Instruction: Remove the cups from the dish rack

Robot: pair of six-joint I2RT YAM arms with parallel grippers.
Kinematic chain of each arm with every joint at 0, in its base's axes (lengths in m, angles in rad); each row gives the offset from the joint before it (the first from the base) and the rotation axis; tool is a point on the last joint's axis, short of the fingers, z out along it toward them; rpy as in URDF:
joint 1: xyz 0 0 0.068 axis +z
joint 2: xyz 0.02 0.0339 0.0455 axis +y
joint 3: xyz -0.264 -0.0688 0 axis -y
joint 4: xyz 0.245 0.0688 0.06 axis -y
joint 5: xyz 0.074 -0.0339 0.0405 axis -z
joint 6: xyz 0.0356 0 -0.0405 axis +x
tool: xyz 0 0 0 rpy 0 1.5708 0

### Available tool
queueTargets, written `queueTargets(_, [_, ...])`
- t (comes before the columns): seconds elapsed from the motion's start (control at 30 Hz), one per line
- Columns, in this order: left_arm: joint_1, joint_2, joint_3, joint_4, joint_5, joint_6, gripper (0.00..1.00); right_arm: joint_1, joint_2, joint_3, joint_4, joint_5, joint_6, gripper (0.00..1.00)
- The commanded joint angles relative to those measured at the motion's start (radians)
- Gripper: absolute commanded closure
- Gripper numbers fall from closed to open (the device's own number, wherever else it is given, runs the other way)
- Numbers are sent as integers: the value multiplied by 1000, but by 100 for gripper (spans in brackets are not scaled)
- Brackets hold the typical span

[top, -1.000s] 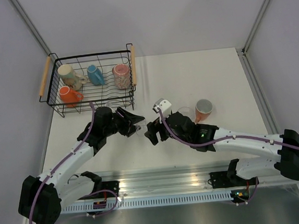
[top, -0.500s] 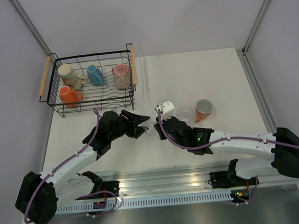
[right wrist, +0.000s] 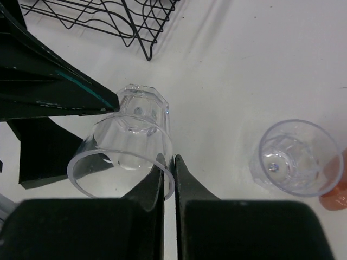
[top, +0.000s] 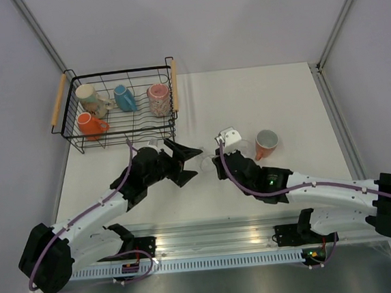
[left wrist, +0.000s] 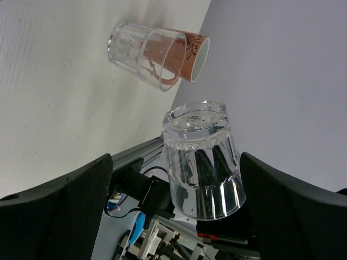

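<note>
Far left on the table [top: 280, 98], the dish rack [top: 120, 71] held four cups: cream mug [top: 90, 98] and orange mug [top: 91, 124] at its left side, blue mug [top: 124, 98] in the middle, pink patterned cup [top: 158, 100] against the right wall. None of them was held by either arm.

Next along, in front of the rack's right corner: left gripper [top: 198, 160]. Fingers spread wide, one on each side of a clear tumbler [right wrist: 130, 146] that lay on its side in the air. Its fingertips sat just beside the tumbler's base; I could not tell whether they touched.

Right gripper [right wrist: 168, 168] met it from the other side. Fingers pressed together on the tumbler's rim, pinching the thin wall. My reading: a hand-over at mid-table, the weight now on the right arm.

Further right, two cups stood on the table, out of the rack: a clear glass [right wrist: 297, 157] upright, mouth up, and just beside it a salmon mug [top: 266, 141].

Tally as I judged it: two unloaded and set down, one in transit, four left in the rack. Less than half done. The tumbler needed setting down near the other two.
</note>
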Motion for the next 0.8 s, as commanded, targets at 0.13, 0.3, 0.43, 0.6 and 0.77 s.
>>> queueTargets(0.13, [-4,-30,127,-266,-169,331,0,-11,-75,135,-303,82,30,99])
queueTargets(0.3, [2,-38,274,-412,-329,513,0,-41,47,368,-704,24,58,99])
queueTargets(0.43, [11,1,376,-485,-350,675,0,-87,110,462,-793,-146,6,99])
queueTargets(0.6, [32,80,555,-625,-445,835,0,-149,254,552,-885,-245,-62,99])
queueTargets(0.77, [176,131,635,-631,-398,938,0,-228,371,580,-869,-355,-129,99])
